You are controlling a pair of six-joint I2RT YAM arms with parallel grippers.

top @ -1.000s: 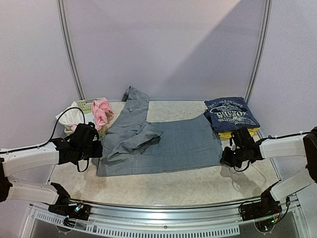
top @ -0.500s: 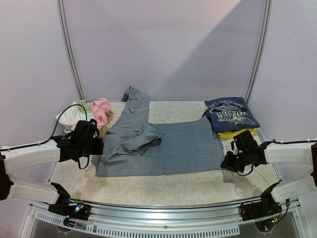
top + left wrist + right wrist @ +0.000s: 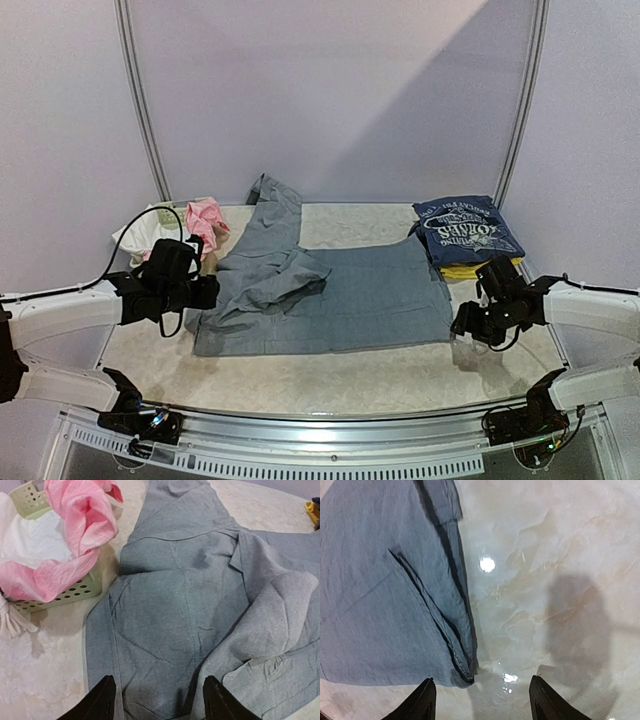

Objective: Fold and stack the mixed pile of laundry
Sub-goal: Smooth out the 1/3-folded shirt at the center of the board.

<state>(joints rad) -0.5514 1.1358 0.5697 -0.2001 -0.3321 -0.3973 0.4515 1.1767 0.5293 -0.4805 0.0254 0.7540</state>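
Both grippers stand with fingers parted and nothing pinched between them. By the wrist view, the left gripper [image 3: 160,704] hangs over the near left edge of the grey trousers [image 3: 185,605], with wrinkled cloth directly beneath and ahead of its fingertips. One folded leg bunches up to its right. Just beyond the trousers' left side sits the pale-green basket [image 3: 75,592], draped with a pink piece [image 3: 75,510] and a white piece [image 3: 30,540]. The right gripper [image 3: 482,700] is low over the table [image 3: 545,555] at the trousers' near right corner. That corner, hem doubled over, lies flat on the marbled top just ahead of the fingers, nearer the left one, and bare table fills the rest of the gap. From above, the trousers [image 3: 330,290] spread between the two arms, one leg running toward the back wall. The navy printed tee [image 3: 467,228] rests folded on a yellow piece [image 3: 470,268] at the far right, behind the right gripper
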